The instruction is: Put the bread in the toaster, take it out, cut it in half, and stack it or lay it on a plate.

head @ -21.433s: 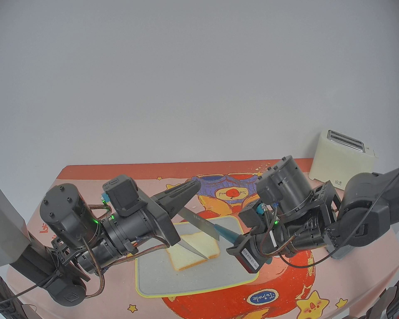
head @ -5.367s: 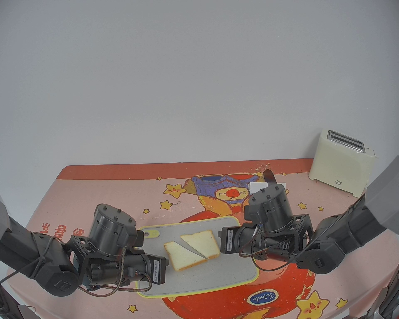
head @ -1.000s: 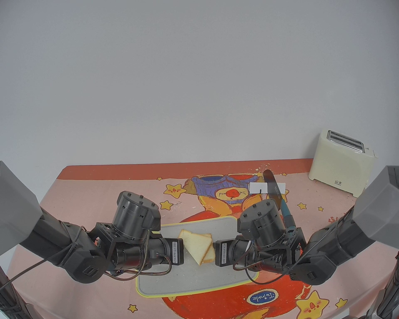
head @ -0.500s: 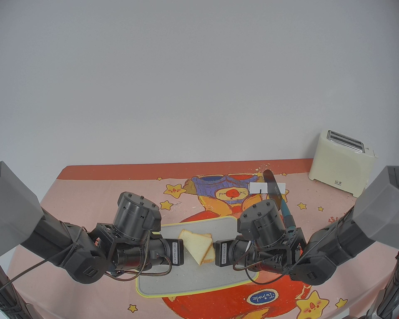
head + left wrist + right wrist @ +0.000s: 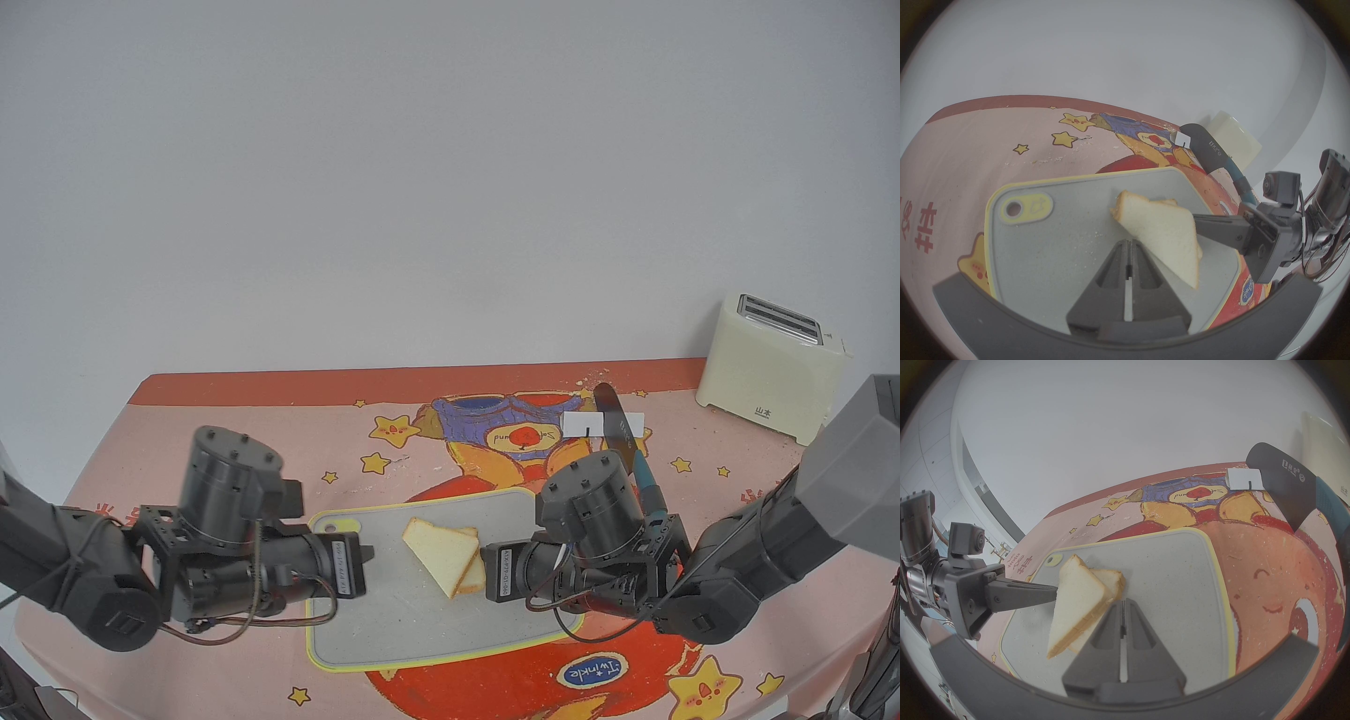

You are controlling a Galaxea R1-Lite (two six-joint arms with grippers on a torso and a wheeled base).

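1. The left hand [image 5: 1128, 243] has drawn back toward the robot's left; half a second ago its tips were at the bread. It now lies low over the left end of the cutting board [image 5: 422, 623], apart from the bread, its fingers pressed together on nothing.
2. The right hand [image 5: 1122, 603] has not shifted. It lies low over the board's right part, fingers clenched together and empty. Its tips are right at the bread's edge; I cannot tell whether they touch it.
3. The cutting board, grey with a yellow rim, lies on the bench [image 5: 234, 422] and carries both pieces of bread near its middle. The upper half [image 5: 441, 551], a triangle, leans tilted over the lower half [image 5: 474, 574], which lies beneath it and shows at the right side. They stand as they did a second ago; some five seconds ago the two lay flat, side by side.
4. Farther back, right of the board, the knife [image 5: 614, 427] lies on the bench with its teal handle nearer and its dark blade across a white card [image 5: 581, 424].
5. Farthest, at the right rear, the toaster [image 5: 771, 367] stands upright with two slots on top, well apart from the bread.
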